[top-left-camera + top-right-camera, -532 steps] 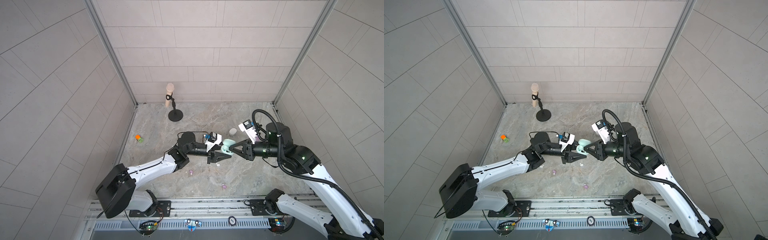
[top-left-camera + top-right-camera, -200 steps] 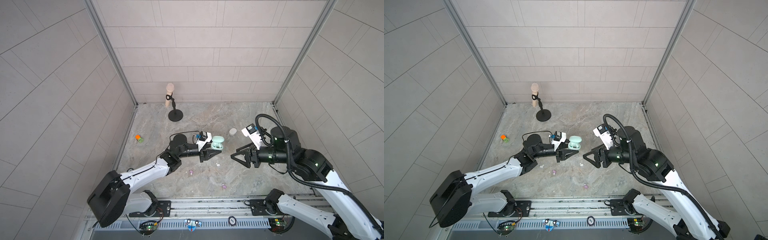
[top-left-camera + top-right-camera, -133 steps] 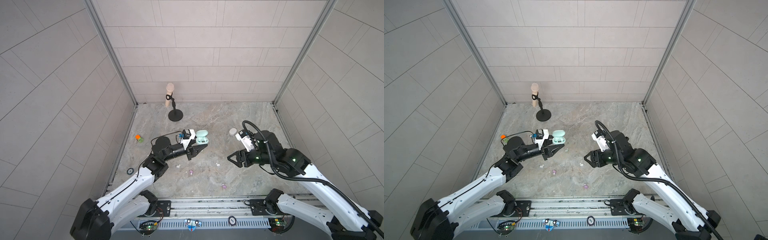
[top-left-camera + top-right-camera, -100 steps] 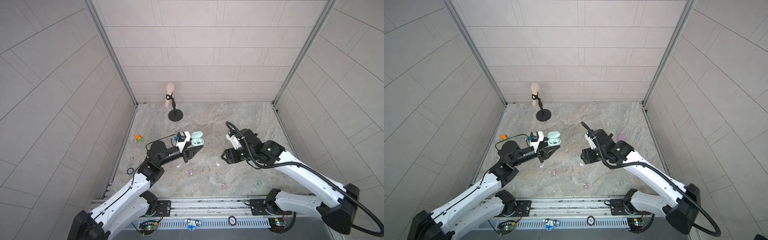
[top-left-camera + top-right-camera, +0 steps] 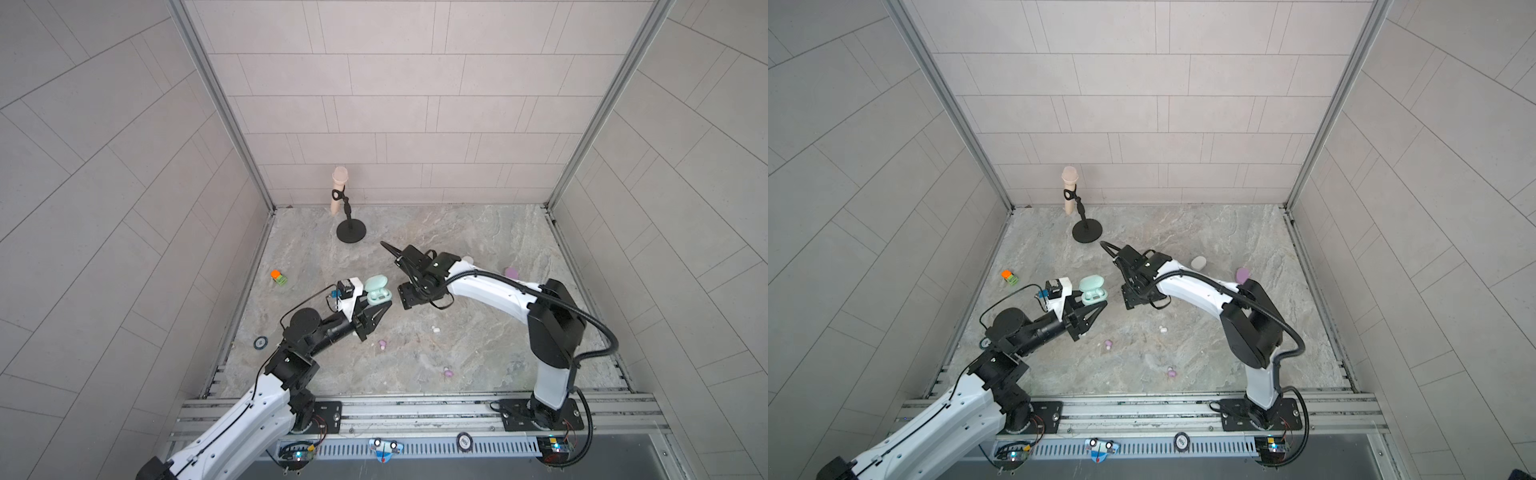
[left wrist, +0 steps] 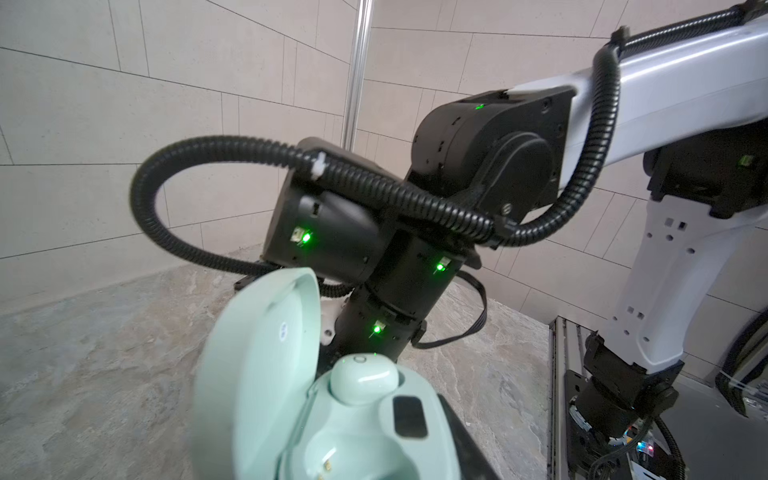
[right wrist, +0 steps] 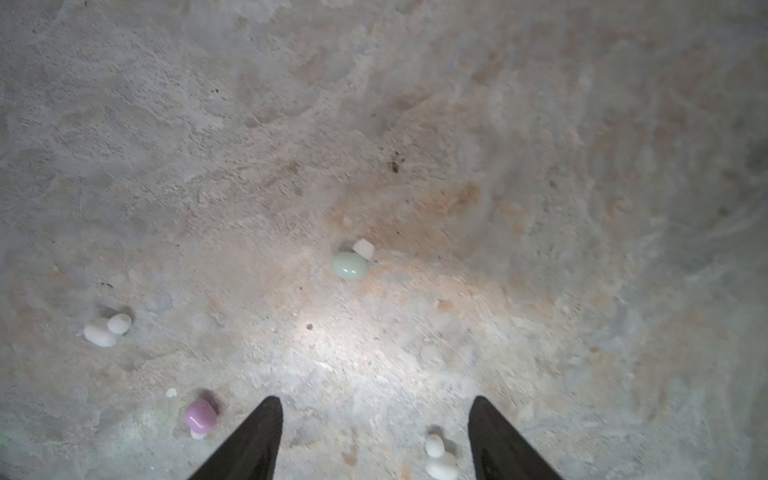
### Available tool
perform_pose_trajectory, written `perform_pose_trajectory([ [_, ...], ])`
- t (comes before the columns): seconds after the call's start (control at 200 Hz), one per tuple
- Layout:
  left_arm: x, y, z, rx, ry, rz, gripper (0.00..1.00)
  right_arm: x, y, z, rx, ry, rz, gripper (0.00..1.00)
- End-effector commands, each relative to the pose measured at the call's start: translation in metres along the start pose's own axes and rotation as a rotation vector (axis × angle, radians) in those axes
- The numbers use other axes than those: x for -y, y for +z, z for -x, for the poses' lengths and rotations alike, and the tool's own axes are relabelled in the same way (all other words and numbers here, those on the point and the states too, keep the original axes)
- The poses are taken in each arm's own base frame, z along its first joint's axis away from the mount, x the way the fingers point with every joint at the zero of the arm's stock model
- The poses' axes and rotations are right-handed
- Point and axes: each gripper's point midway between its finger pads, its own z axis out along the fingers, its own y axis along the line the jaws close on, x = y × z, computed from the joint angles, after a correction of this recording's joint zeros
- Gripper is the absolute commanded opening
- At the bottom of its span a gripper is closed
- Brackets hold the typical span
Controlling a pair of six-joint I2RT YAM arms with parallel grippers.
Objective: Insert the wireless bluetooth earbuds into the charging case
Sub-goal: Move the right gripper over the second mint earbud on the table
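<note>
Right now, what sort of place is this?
Probably a robot test cell: tiled walls box in a marble-look floor, with the left arm and right arm bolted to a metal rail.

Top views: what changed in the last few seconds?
The right gripper backed off the mint case, where both grippers had met, and swung to point down at the table, jaws open, above a loose mint earbud. The left gripper, shut on the case with its lid open, pulled it back toward its own side. The microphone stand and a lilac earbud stayed put.
</note>
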Motion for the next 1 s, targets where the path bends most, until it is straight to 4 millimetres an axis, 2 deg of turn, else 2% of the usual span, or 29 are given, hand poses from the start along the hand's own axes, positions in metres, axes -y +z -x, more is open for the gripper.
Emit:
perform_pose_trajectory([
  [0.0,-0.002,0.0,0.008,0.03,0.001,0.01,0.0,-0.009,0.012,0.008,-0.007,-0.02,-0.053,0.74],
  [0.13,0.0,0.002,0.008,0.023,-0.001,-0.006,0.0,-0.001,0.035,0.006,-0.044,-0.009,-0.134,0.74],
  [0.28,0.002,0.002,0.011,0.033,0.0,-0.015,0.0,0.006,0.049,0.007,-0.046,0.005,-0.186,0.74],
  [0.751,0.004,0.002,0.01,0.037,-0.005,-0.026,0.0,0.02,0.072,0.012,-0.043,0.052,-0.242,0.65],
  [0.996,0.006,0.002,0.008,0.033,-0.004,-0.034,0.0,0.026,0.078,0.008,-0.059,0.065,-0.251,0.64],
])
